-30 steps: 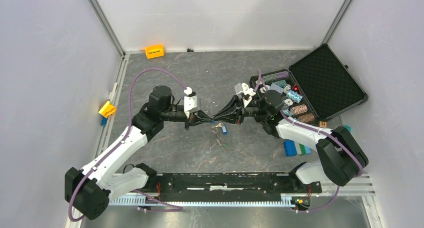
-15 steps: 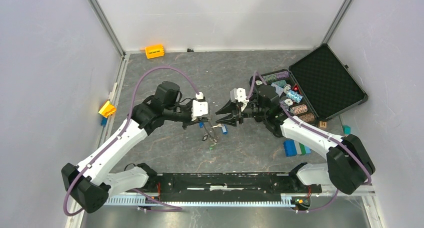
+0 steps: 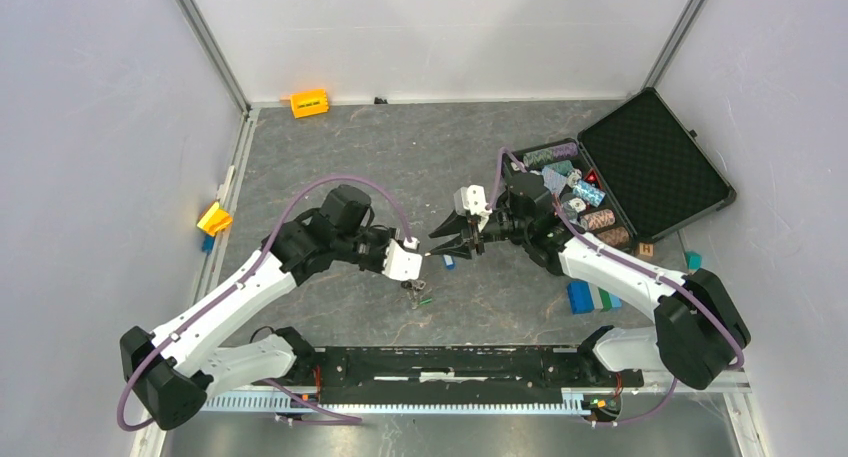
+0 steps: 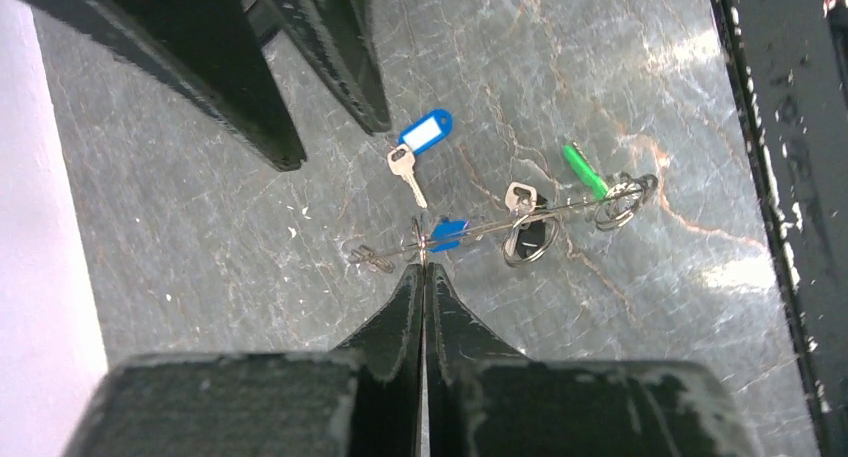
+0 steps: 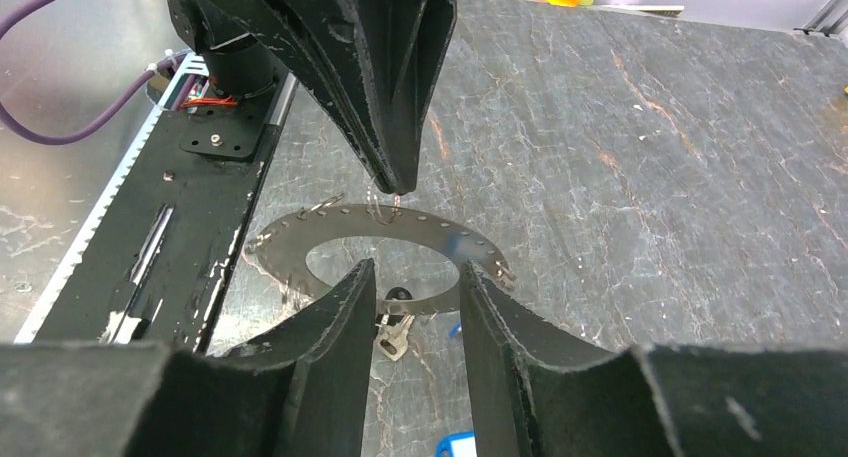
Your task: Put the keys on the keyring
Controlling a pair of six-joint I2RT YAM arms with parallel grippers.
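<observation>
My left gripper is shut on the edge of the keyring, a thin flat metal ring held well above the table. Keys hang from it: a blue-tagged one, a black-tagged one and a green-tagged one. In the top view this bunch of keys dangles under the left gripper. Another key with a blue tag lies loose on the table. My right gripper is open facing the ring's near edge and grips nothing.
An open black case with stacks of striped chips stands at the right. Blue and green blocks lie near the right arm, an orange block at the back and a yellow one at the left wall. A black rail lines the near edge.
The right gripper opened and let go where both grippers had met. The left gripper carried the keyring and its hanging keys down toward the near edge.
</observation>
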